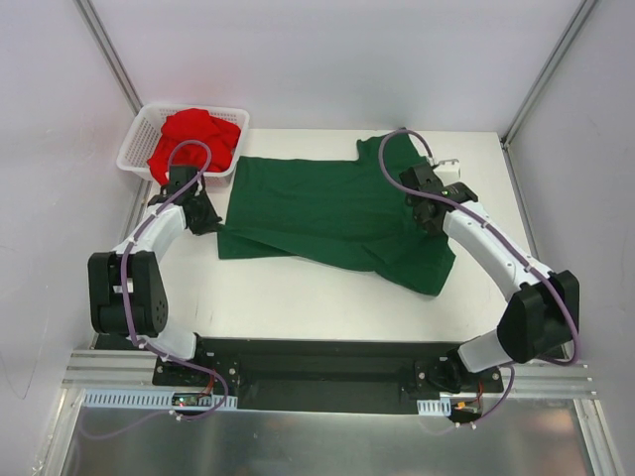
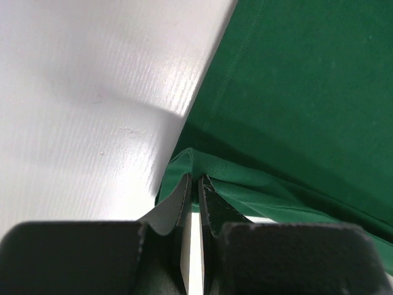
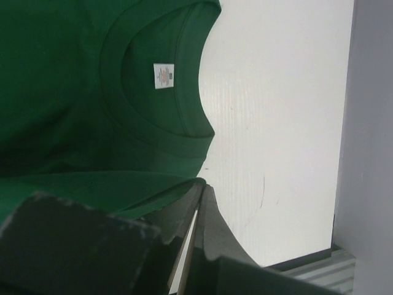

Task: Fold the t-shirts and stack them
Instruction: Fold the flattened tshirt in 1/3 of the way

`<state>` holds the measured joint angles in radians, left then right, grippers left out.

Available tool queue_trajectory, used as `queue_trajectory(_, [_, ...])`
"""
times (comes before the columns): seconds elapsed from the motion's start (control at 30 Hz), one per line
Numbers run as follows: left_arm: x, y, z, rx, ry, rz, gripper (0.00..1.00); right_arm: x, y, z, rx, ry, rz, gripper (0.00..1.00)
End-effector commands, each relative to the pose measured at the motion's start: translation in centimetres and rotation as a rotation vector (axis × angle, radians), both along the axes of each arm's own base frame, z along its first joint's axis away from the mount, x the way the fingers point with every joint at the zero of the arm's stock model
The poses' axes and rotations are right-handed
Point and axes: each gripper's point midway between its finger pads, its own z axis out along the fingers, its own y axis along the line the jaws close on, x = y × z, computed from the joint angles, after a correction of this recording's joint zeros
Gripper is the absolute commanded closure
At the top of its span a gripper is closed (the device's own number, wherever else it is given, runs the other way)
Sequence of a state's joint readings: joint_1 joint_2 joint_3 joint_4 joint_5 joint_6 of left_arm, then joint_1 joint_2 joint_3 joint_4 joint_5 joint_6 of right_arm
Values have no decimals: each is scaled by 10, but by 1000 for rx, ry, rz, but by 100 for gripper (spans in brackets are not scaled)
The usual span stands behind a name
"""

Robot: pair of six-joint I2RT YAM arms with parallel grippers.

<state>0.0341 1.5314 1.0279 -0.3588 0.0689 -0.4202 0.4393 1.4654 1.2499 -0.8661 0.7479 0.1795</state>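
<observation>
Top external view: left end effector (image 1: 203,213), jaws closed, at the left-hand corner of the green t-shirt (image 1: 327,203). Right end effector (image 1: 429,210), jaws closed, over the same shirt's right-hand part, near the neckline. The right pinch point is hidden beneath the wrist. The green t-shirt lies spread across the middle of the table (image 1: 298,297), its near edge rumpled. The red t-shirt (image 1: 195,139) is heaped in a white mesh basket (image 1: 132,154) at the far left corner, apart from the green one. Pale walls enclose the table.

Left wrist view: left end effector (image 2: 195,187) clamped on a folded edge of the green t-shirt (image 2: 295,92), cloth bunched at the tips of the fingers (image 2: 174,206). Most of the shirt is cut off by the frame. The white table (image 2: 80,92) is glossy, with glare.

Right wrist view: right end effector (image 3: 198,193) closed on a fold of the green t-shirt (image 3: 55,92). The neckline carries a white label (image 3: 163,75), its print too small to read. The white table (image 3: 276,110) has a grey wall (image 3: 371,123) at its right.
</observation>
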Motion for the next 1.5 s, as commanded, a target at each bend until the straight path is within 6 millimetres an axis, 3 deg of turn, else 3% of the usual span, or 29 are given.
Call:
queue_trajectory(0.0, [19,5,11,7,-59,27,100,26,-3,26,4,-90,-20,99])
queue_trajectory(0.57, [25,-5,-10,5,-17,-14,100,69,-14,24,-32,-85,-50,99])
queue_trajectory(0.93, [24,-5,-14,30,-14,-21,100,97,-24,37,-36,-116,-43,99])
queue_trajectory(1.47, [26,-4,-18,37,-6,-18,100,121,-15,9,-40,-62,19,99])
